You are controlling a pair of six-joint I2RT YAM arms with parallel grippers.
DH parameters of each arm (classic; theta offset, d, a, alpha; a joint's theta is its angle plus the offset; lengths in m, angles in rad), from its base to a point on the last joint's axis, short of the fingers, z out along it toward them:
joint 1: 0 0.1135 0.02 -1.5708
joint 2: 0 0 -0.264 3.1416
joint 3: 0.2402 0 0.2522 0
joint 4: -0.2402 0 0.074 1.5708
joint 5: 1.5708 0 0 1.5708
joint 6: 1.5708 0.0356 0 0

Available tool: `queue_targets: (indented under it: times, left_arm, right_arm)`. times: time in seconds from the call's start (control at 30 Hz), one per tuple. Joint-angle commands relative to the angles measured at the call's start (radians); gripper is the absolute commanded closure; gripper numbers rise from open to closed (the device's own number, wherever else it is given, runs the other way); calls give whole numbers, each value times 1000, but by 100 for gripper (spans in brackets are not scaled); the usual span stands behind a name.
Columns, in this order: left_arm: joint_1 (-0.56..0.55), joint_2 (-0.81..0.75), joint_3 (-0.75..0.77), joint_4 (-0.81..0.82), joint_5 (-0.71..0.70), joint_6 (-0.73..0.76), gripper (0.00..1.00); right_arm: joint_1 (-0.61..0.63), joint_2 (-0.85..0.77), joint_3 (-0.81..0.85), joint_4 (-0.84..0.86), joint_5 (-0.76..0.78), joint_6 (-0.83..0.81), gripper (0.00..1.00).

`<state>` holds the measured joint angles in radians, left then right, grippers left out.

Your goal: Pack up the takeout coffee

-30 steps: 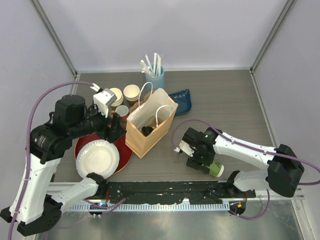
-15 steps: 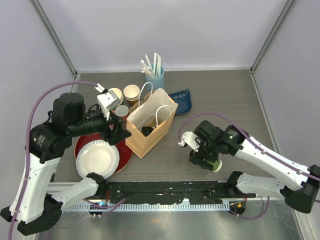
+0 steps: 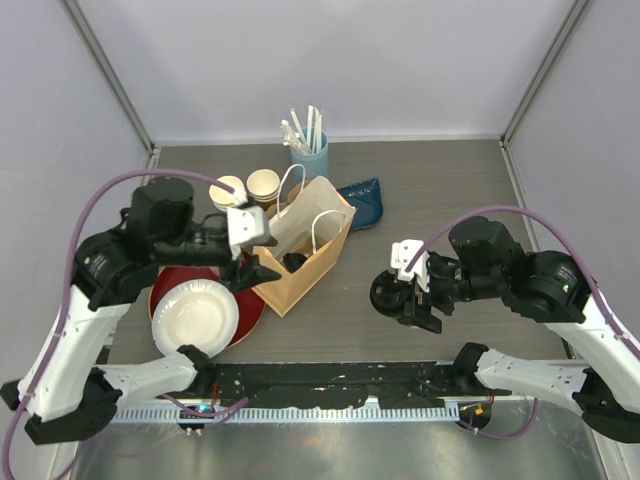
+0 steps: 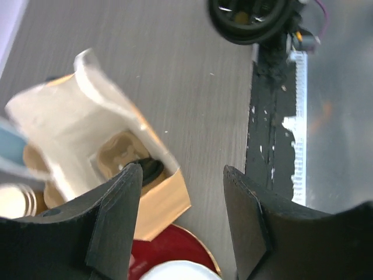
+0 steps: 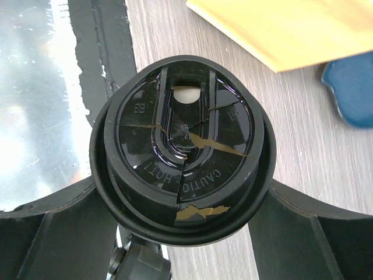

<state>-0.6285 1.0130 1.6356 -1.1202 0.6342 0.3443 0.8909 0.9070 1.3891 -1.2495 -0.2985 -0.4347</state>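
While the right claw is gripping the cup and the left claw is hanging open over the bag, a low carry risks toppling that bag.

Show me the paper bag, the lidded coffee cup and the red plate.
paper bag (image 3: 300, 272), top view, its front wall.
lidded coffee cup (image 5: 180, 154), right wrist view, centre of its black lid.
red plate (image 3: 250, 305), top view, bare right rim.
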Motion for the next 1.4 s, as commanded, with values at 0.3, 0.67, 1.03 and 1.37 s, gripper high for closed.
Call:
queue_targets:
  times: [0.3,0.67,1.03,1.37]
  left_arm:
    - [-588,141,178,-218,-375,783,39]
    - [-804,173,165,-126,-528,811,51]
    - [-818,216,202,-23,-544,673,49]
    - [-817,179,150,177,-625,463,40]
  right_arm:
    - [5,144,143,82,-252,-219,32]
    - [5,155,128,174,-332,-245,32]
    - [6,159,88,248,-350,-242,32]
    - [-10,-52,-212,580,-8,-36,31]
